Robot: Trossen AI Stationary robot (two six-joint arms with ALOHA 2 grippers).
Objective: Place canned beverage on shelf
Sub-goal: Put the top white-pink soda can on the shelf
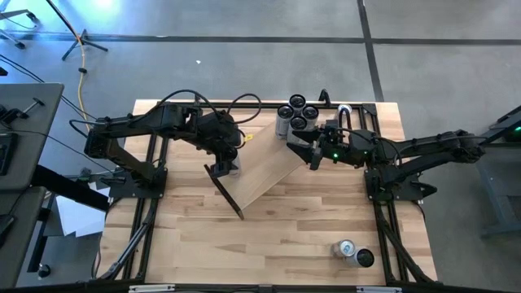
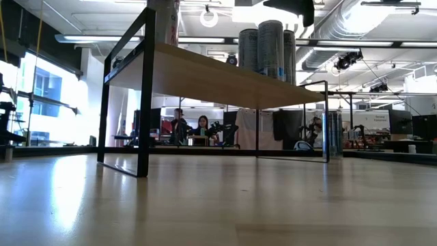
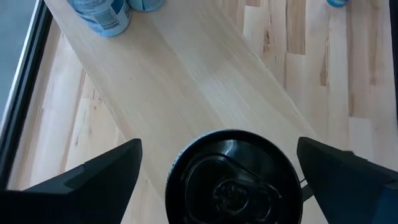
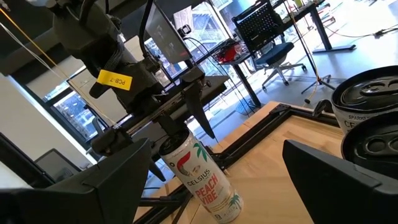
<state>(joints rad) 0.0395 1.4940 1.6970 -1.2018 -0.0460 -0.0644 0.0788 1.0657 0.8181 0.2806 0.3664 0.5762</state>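
Surface: we see a striped butcher-block tabletop (image 1: 309, 228) in an open workshop.
Shelf: long pale wood shelf board with black end brackets (image 1: 264, 167), lying diagonally mid-table.
Can: white printed drink can with a dark lid (image 4: 202, 177), upright on the shelf's near end.
Left gripper (image 3: 217, 171): spread wide either side of that can, not pinching it.
Right gripper (image 4: 214, 171): spread, empty, beside the cluster of dark-lidded cans (image 1: 297, 114) at the shelf's far end.
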